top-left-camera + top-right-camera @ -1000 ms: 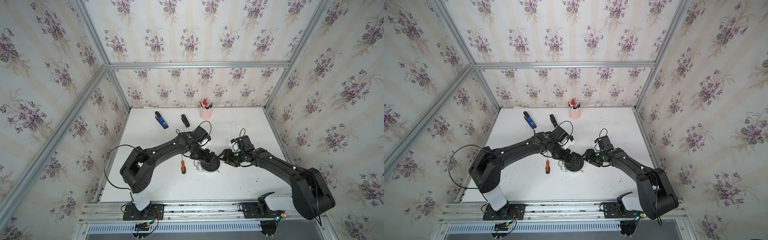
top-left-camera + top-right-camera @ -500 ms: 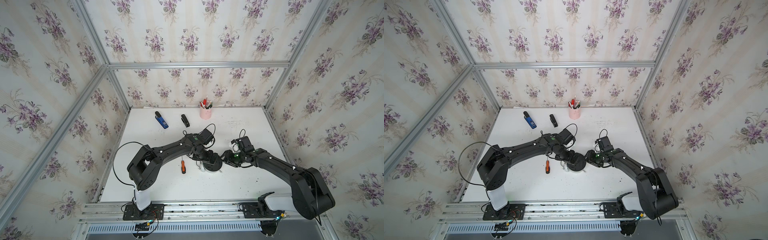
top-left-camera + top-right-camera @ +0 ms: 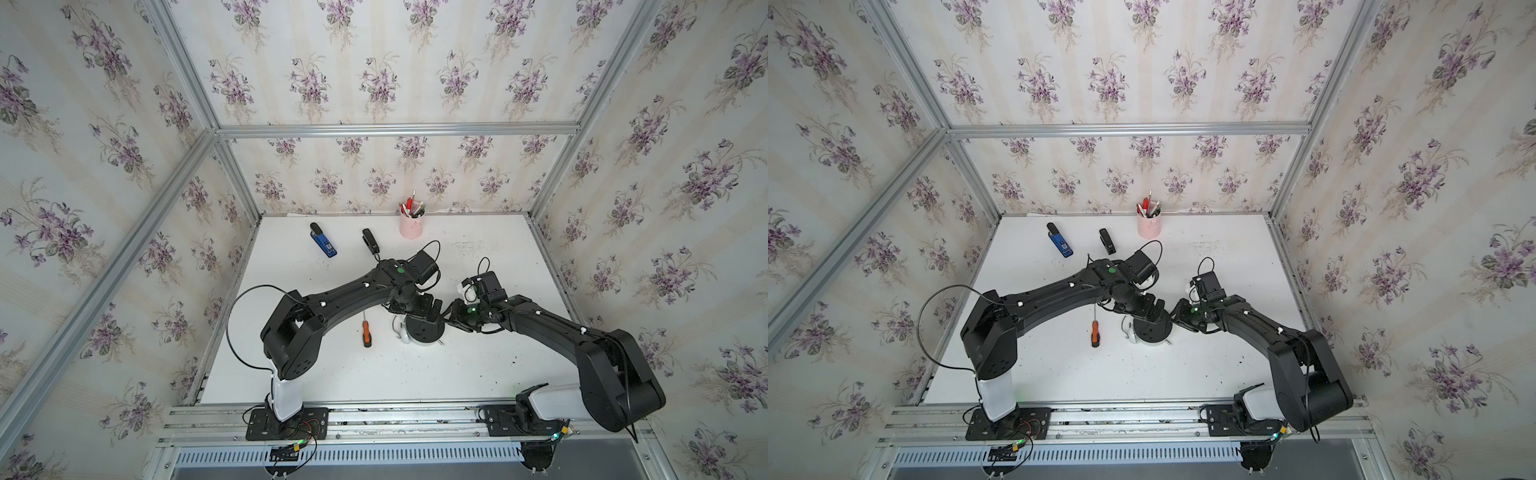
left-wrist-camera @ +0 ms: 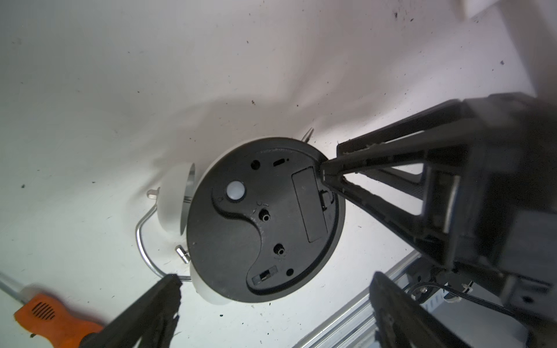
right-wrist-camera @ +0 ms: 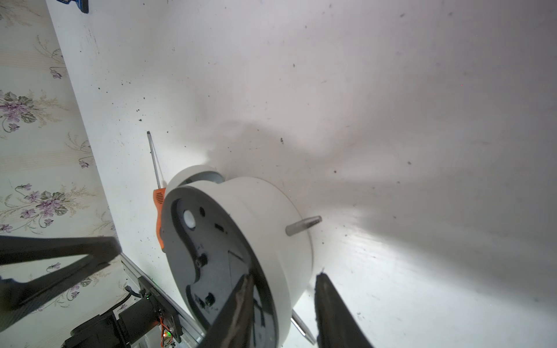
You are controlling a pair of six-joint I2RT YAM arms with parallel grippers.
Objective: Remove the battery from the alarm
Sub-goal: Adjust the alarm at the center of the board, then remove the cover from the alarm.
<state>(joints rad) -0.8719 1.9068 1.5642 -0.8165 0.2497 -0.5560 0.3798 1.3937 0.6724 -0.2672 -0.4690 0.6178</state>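
The alarm (image 3: 424,330) (image 3: 1154,328) lies face down mid-table, its round black back (image 4: 265,220) turned up. Its rectangular battery cover (image 4: 309,205) is closed, so the battery is hidden. My left gripper (image 4: 275,278) (image 3: 419,307) hangs open just above the alarm, holding nothing. My right gripper (image 5: 284,276) (image 3: 446,311) straddles the alarm's rim (image 5: 265,229). One fingertip (image 4: 324,173) rests on the black back at the cover's edge. The other finger (image 5: 331,301) stands outside the white side wall, with a slim gap.
An orange-handled screwdriver (image 3: 365,334) (image 4: 57,316) lies just left of the alarm. At the back stand a pink pen cup (image 3: 411,226), a blue device (image 3: 323,245) and a small black object (image 3: 370,241). The metal front rail (image 4: 361,307) runs close by.
My left arm has shifted slightly, keeping its gripper over the alarm. The right gripper's jaws have drawn closer together around the alarm's rim.
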